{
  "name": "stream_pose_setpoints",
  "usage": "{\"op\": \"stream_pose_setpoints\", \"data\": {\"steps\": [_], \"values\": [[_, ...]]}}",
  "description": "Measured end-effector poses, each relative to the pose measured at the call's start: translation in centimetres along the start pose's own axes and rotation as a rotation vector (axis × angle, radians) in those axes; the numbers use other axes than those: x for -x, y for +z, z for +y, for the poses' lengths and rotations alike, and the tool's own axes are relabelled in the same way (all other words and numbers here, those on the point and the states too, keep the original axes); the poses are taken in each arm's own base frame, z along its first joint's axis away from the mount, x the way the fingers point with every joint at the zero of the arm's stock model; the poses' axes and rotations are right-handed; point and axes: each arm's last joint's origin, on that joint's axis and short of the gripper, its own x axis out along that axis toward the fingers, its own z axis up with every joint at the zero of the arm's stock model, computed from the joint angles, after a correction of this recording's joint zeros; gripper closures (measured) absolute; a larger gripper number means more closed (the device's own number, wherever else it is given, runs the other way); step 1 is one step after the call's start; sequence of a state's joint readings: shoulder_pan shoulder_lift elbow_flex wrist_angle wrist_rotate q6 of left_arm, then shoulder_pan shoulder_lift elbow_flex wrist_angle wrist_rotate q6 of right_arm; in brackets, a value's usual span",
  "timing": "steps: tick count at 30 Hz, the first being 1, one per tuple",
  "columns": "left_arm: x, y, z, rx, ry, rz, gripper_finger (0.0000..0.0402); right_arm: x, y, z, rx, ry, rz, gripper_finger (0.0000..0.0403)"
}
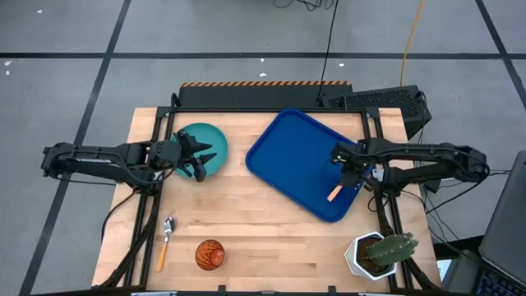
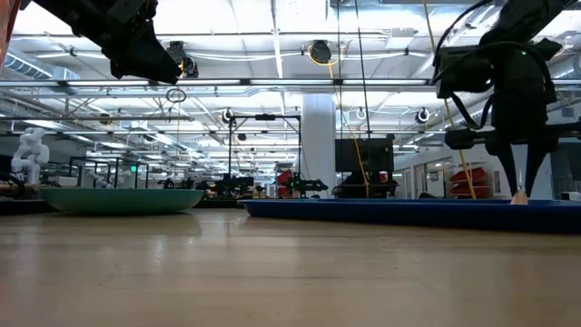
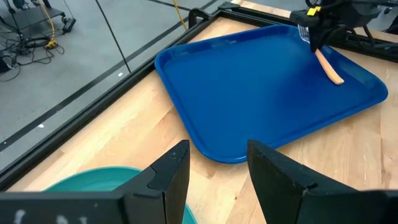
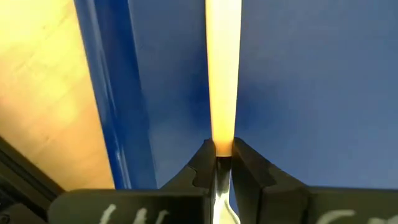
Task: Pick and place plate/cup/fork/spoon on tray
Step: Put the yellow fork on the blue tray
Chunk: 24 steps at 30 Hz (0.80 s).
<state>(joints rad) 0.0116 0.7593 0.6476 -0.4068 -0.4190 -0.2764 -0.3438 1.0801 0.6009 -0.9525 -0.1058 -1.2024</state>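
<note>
Right wrist view: right pincer (image 4: 219, 163) clamps slim orange-handled fork (image 4: 222, 74).

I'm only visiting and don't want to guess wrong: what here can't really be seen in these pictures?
- Fork tines: cut off by the bottom edge of the right wrist view, behind the right gripper; hidden under it in the high view.
- Spoon: absent from the low view.
- Plate: mostly cut off behind the left gripper, left wrist view.
</note>
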Motion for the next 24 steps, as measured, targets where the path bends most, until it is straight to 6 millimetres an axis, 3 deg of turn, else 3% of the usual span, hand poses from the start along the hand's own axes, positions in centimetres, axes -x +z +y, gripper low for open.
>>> {"op": "stream_pose_setpoints", "data": {"steps": [7, 24], "values": [[0.0, 0.0, 0.0, 0.002, -0.001, -0.004, 0.0238, -1.9, -0.7, 0.9, 0.046, 0.031, 0.012, 0.0385], [0.0, 0.4, -0.1, 0.006, -0.011, -0.040, 0.0238, -2.0, -0.6, 0.5, 0.054, -0.020, -0.001, 0.0385]]}}
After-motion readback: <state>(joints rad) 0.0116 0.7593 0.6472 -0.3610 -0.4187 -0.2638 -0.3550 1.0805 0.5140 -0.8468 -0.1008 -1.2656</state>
